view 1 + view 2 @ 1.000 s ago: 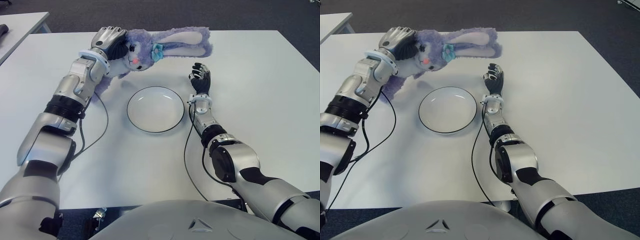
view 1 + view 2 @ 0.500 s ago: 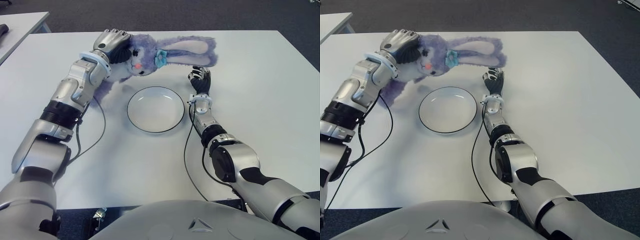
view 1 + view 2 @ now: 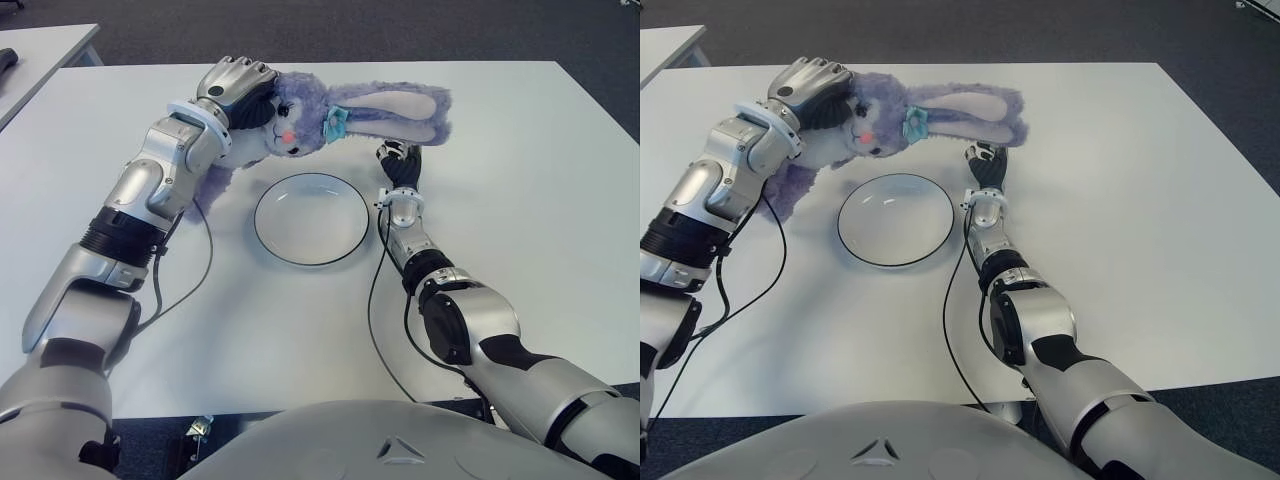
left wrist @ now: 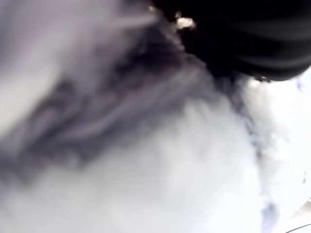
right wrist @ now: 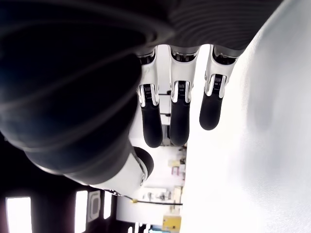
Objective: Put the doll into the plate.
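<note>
Fingers clasp doll beyond bare plate.

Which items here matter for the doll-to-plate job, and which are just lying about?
Task items:
- doll, purple plush rabbit, gripped by the left hand, beyond the plate
- plate, white, nothing in it
- right hand, idle, fingers relaxed, right of the plate

Just there:
- table
- second table at far left

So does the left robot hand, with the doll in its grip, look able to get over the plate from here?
Probably yes. The left robot hand holds the doll by its head just beyond the plate, which is empty. The right robot hand shows beside the plate's right rim, off that path.
</note>
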`<action>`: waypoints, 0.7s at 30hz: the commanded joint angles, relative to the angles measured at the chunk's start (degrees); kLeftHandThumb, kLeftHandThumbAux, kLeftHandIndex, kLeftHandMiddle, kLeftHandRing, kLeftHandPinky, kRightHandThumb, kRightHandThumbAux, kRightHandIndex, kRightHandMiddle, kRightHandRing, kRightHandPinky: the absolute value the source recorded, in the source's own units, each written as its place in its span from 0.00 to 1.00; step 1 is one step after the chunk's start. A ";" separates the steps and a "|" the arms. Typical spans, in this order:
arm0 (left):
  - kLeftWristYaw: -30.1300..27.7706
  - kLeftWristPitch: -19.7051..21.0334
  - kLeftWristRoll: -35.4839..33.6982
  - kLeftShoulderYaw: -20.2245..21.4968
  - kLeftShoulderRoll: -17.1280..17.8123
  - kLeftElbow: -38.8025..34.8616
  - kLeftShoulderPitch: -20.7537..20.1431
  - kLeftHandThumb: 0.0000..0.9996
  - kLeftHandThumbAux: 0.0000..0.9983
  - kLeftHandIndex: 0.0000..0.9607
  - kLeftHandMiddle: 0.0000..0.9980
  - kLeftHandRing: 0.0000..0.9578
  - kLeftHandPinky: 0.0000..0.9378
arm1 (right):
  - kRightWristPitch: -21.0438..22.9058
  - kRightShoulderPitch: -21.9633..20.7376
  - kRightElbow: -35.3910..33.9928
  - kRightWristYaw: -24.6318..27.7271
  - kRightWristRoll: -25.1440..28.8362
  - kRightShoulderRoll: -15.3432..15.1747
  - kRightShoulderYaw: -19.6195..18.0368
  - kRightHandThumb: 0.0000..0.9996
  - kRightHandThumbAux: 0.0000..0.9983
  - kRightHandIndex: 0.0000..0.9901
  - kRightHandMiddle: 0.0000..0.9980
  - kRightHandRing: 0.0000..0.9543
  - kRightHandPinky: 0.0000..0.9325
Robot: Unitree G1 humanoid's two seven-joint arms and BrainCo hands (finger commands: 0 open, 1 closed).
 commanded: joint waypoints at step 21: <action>-12.04 1.08 3.07 0.92 1.10 -12.30 2.63 0.95 0.65 0.40 0.51 0.55 0.80 | 8.37 12.44 8.78 0.41 0.08 4.97 -0.12 0.52 0.91 0.23 0.26 0.26 0.24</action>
